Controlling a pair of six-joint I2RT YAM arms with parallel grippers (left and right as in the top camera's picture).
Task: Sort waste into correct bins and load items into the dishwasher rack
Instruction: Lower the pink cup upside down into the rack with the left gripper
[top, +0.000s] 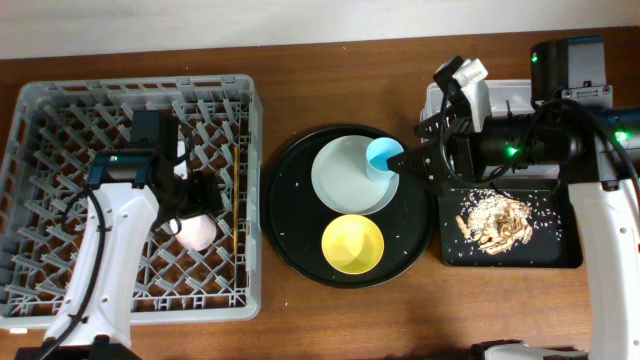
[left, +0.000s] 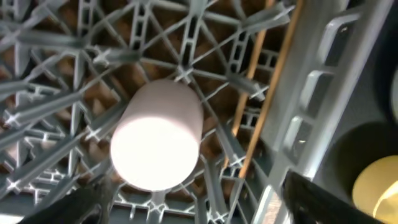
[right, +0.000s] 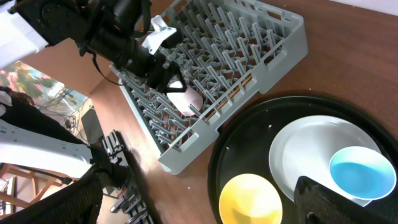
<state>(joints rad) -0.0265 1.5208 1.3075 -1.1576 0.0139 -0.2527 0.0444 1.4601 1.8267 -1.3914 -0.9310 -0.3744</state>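
The small pink plastic cup (left: 158, 137) is inside the large square grey plastic dishwasher rack (top: 60, 150), in the rack's 4 o'clock part as the overhead view shows it. It leans on the lattice bottom between the upright pegs, with its closed round end turned to the left wrist camera. The left gripper (left: 208, 198) hangs just above the cup. Its two dark fingers (left: 323, 199) are spread wide, one on each side of the cup, and they do not touch it.

At 3 o'clock of the cup, the thin brown wooden chopsticks (top: 237, 195) lie in the rack beside its right wall, running from 12 to 6 o'clock.

At 3 o'clock of the rack, on the brown wooden table (top: 300, 80), stands the large round black tray (top: 300, 240). It carries the pale grey-white round plate (top: 340, 180) at 12 o'clock and the yellow round bowl (top: 352, 243) at 6 o'clock. The small light-blue cup (top: 382, 157) stands upright on the plate's 2 o'clock edge.

The right gripper (right: 199, 202) hovers over this tray, near the blue cup at its 3 o'clock. Its fingers (right: 348, 202) are spread wide and hold nothing.

At 3 o'clock of the round tray lies the shallow black rectangular tray (top: 560, 250) with beige crumbly food scraps (top: 490, 218) in it. At its 12 o'clock, mostly hidden under the right arm, is the clear rectangular plastic tub (top: 515, 100); what is in it I cannot tell.
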